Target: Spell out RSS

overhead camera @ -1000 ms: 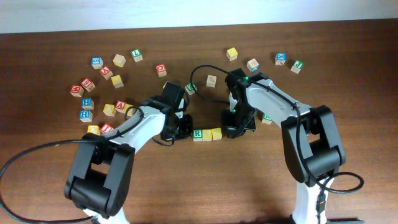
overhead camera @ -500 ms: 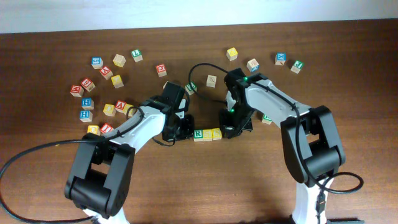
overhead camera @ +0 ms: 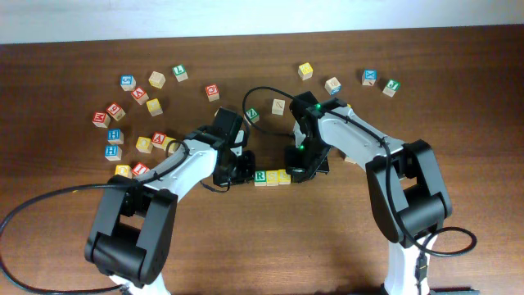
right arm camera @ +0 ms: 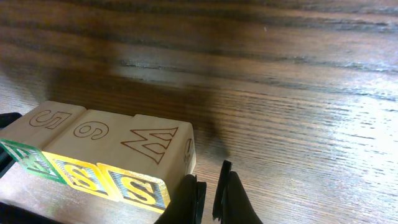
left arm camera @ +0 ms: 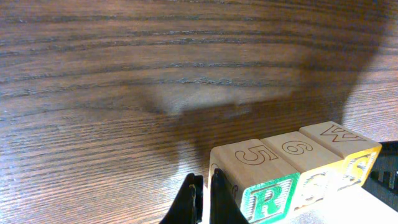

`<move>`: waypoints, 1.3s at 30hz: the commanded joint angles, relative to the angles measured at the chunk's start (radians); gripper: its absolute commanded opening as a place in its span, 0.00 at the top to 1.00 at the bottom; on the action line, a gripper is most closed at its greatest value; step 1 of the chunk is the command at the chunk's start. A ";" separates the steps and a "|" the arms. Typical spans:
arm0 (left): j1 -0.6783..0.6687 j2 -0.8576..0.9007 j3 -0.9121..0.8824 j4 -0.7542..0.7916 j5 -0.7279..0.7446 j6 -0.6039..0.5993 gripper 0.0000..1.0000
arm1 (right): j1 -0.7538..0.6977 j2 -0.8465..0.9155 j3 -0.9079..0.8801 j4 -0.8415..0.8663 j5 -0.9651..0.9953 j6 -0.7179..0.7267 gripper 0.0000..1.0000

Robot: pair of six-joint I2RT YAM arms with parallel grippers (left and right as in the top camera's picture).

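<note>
The green R cube point(overhead camera: 260, 176) and two yellow S cubes point(overhead camera: 273, 176) point(overhead camera: 284, 175) lie in a tight row on the table, reading R S S. My left gripper point(overhead camera: 243, 169) is shut and empty, its tips against the R cube's left side point(left arm camera: 270, 200). My right gripper point(overhead camera: 298, 170) is shut and empty, its tips beside the right end of the last S cube point(right arm camera: 140, 186). In the left wrist view my fingers point(left arm camera: 203, 200) touch the R cube. In the right wrist view my fingers point(right arm camera: 209, 200) sit just right of the S cube.
Several loose letter cubes are scattered at the back left, such as a blue H cube point(overhead camera: 113, 152) and a red cube point(overhead camera: 213, 91). A green cube point(overhead camera: 252, 115) and a plain one point(overhead camera: 278, 106) lie behind the row. More cubes point(overhead camera: 370, 78) lie at the back right.
My right gripper has moved left, up to the right end of the row. The left gripper and the three cubes have barely moved.
</note>
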 commanded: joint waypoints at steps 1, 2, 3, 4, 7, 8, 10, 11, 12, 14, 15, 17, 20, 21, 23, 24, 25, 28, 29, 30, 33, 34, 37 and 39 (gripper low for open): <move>-0.006 -0.008 0.010 -0.001 0.018 -0.009 1.00 | 0.015 0.002 -0.002 0.007 -0.013 0.006 0.96; -0.005 -0.008 0.010 -0.004 0.009 -0.009 1.00 | 0.015 0.002 -0.002 0.007 -0.011 0.006 0.96; -0.004 -0.008 0.010 -0.010 -0.005 -0.009 1.00 | 0.015 0.000 -0.002 0.007 -0.005 0.006 0.96; -0.004 -0.008 0.010 -0.016 -0.024 -0.009 1.00 | 0.015 0.000 -0.001 0.006 0.006 0.006 0.96; -0.004 -0.008 0.011 -0.036 -0.073 -0.009 1.00 | 0.015 -0.002 0.008 0.003 0.030 0.006 0.96; -0.004 -0.008 0.012 -0.043 -0.091 -0.009 1.00 | 0.015 -0.002 0.010 0.002 0.030 0.007 0.96; -0.004 -0.008 0.012 -0.047 -0.109 -0.009 1.00 | 0.015 -0.002 0.019 -0.011 0.051 0.007 0.96; -0.004 -0.008 0.013 -0.047 -0.111 -0.008 1.00 | 0.015 -0.002 0.027 -0.026 0.072 0.007 0.96; -0.004 -0.008 0.014 -0.047 -0.114 -0.009 1.00 | 0.015 -0.002 0.035 -0.042 0.090 0.007 0.96; -0.003 -0.008 0.021 -0.052 -0.119 -0.008 1.00 | 0.015 -0.002 0.055 -0.076 0.130 0.007 0.96; -0.001 -0.008 0.027 -0.058 -0.122 -0.008 1.00 | 0.015 -0.002 0.068 -0.094 0.153 0.007 0.96; 0.008 -0.008 0.047 -0.081 -0.133 -0.008 1.00 | 0.014 -0.007 0.095 -0.130 0.192 0.007 0.95; 0.042 -0.009 0.114 -0.169 -0.144 0.011 1.00 | 0.009 -0.034 0.147 -0.193 0.248 0.007 0.94; 0.055 -0.011 0.140 -0.204 -0.144 0.024 1.00 | 0.003 -0.051 0.172 -0.227 0.262 0.007 0.94; 0.085 -0.031 0.192 -0.274 -0.145 0.056 1.00 | -0.012 -0.101 0.204 -0.277 0.261 0.006 0.94; 0.106 -0.059 0.222 -0.321 -0.156 0.059 1.00 | -0.022 -0.146 0.214 -0.301 0.268 0.005 0.94; 0.116 -0.076 0.235 -0.344 -0.165 0.059 1.00 | -0.030 -0.185 0.215 -0.314 0.277 0.003 0.93; 0.142 -0.164 0.258 -0.404 -0.189 0.059 1.00 | -0.041 -0.320 0.215 -0.363 0.326 0.003 0.88; 0.151 -0.214 0.259 -0.429 -0.198 0.059 1.00 | -0.043 -0.383 0.215 -0.389 0.348 0.003 0.85; 0.157 -0.254 0.258 -0.452 -0.205 0.059 1.00 | -0.043 -0.437 0.215 -0.412 0.362 0.003 0.80; 0.171 -0.362 0.258 -0.496 -0.225 0.059 1.00 | -0.043 -0.588 0.213 -0.463 0.389 0.003 0.48; 0.174 -0.393 0.258 -0.507 -0.234 0.059 1.00 | -0.043 -0.636 0.212 -0.474 0.389 0.003 0.33; 0.174 -0.472 0.258 -0.532 -0.270 0.058 0.48 | -0.043 -0.780 0.205 -0.497 0.388 0.004 0.02; 0.174 -0.507 0.258 -0.544 -0.286 0.059 0.21 | -0.043 -0.891 0.187 -0.509 0.388 0.004 0.02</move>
